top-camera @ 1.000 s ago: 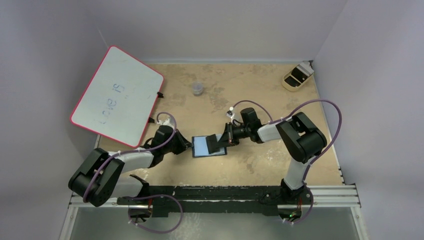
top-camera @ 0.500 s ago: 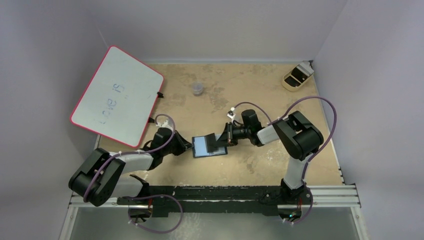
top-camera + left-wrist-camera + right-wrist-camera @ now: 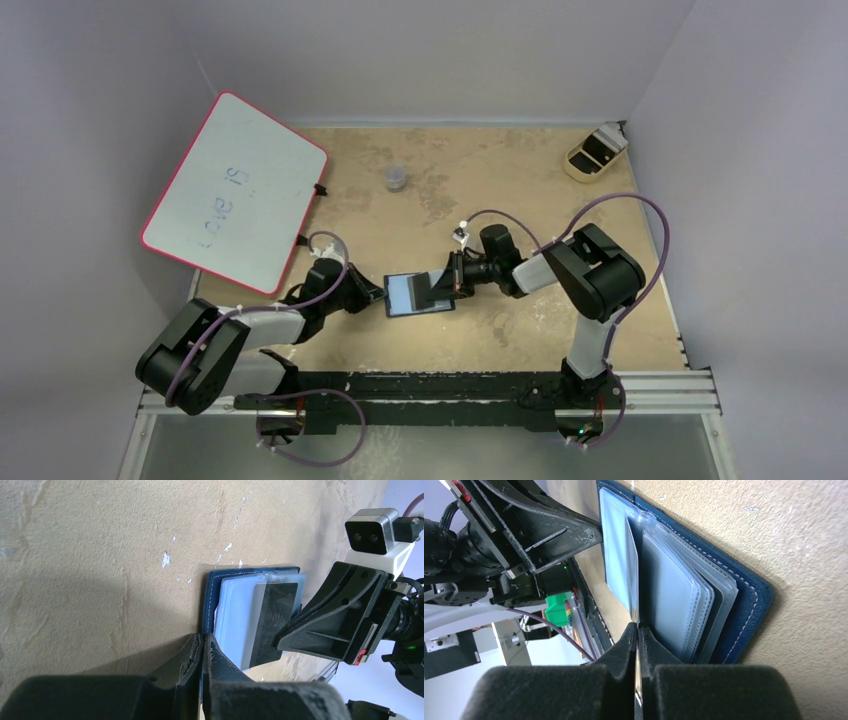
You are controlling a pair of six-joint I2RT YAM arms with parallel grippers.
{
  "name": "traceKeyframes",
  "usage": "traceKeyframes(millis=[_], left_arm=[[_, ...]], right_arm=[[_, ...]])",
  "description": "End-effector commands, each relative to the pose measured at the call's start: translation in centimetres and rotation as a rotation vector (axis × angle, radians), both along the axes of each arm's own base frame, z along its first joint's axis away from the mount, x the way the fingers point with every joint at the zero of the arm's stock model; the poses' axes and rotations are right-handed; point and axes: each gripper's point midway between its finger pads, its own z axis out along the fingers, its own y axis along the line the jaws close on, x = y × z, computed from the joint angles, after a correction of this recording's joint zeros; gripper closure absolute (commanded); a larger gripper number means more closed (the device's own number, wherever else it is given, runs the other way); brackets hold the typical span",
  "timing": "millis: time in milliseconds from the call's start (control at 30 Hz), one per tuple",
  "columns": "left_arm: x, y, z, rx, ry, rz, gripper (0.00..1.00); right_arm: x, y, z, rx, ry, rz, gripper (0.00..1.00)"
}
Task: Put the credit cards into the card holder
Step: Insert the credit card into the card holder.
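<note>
The navy card holder point(image 3: 400, 296) lies open mid-table, its pale blue pockets up. My left gripper point(image 3: 381, 294) is shut on its left edge; the left wrist view shows the fingertips point(image 3: 204, 639) pinching the navy cover point(image 3: 210, 597). My right gripper point(image 3: 447, 285) is shut on a thin credit card point(image 3: 432, 287) that is tilted, with its front end among the pockets. In the right wrist view the card point(image 3: 633, 570) is edge-on between the gripper point(image 3: 637, 627) and the clear sleeves of the holder point(image 3: 744, 600). In the left wrist view the card point(image 3: 272, 612) looks dark grey.
A pink-edged whiteboard point(image 3: 235, 190) leans at the back left. A small clear cup point(image 3: 396, 178) stands behind the holder. A tan tray point(image 3: 595, 153) sits in the far right corner. The black rail point(image 3: 450, 385) runs along the near edge.
My right gripper has moved only slightly, keeping the card at the open holder. The left gripper has kept its hold on the holder's edge.
</note>
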Motion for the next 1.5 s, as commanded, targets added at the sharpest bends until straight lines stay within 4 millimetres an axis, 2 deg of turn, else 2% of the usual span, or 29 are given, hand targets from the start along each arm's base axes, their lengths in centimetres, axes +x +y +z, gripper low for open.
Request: traceKeyframes(millis=[0, 67, 233, 300, 400, 500, 733, 1033, 1367, 1467], left_arm=[[0.4, -0.4, 0.8, -0.035, -0.029, 0.005, 1.00], [0.4, -0.4, 0.8, -0.041, -0.026, 0.006, 1.00], [0.3, -0.4, 0.8, -0.050, -0.024, 0.008, 1.00], [0.3, -0.4, 0.8, -0.053, -0.022, 0.010, 1.00], [0.2, -0.4, 0.9, -0.057, -0.023, 0.010, 1.00], [0.2, -0.4, 0.8, -0.052, -0.019, 0.013, 1.00], [0.2, -0.5, 0.8, -0.059, -0.019, 0.012, 1.00], [0.2, -0.7, 1.0, -0.072, -0.021, 0.008, 1.00], [0.3, -0.9, 1.1, -0.079, -0.021, 0.003, 1.00], [0.3, -0.9, 1.0, -0.081, -0.020, 0.001, 1.00]], right_arm=[[-0.4, 0.3, 0.0, -0.005, -0.001, 0.005, 1.00], [-0.3, 0.7, -0.1, -0.012, -0.004, 0.007, 1.00], [0.4, 1.3, 0.1, -0.063, -0.038, 0.001, 0.84], [0.8, 0.2, -0.6, -0.169, -0.052, -0.015, 0.76], [1.5, -1.2, -0.2, -0.285, -0.105, -0.045, 0.66], [3.0, -2.2, 0.3, -0.372, -0.170, -0.082, 0.61], [3.6, -1.8, 1.2, -0.359, -0.201, -0.099, 0.58], [2.4, 1.4, 0.3, -0.327, -0.174, -0.042, 0.58], [1.6, 4.3, 1.5, -0.263, -0.195, 0.011, 0.59], [1.2, 5.0, 1.3, -0.249, -0.193, 0.033, 0.59]])
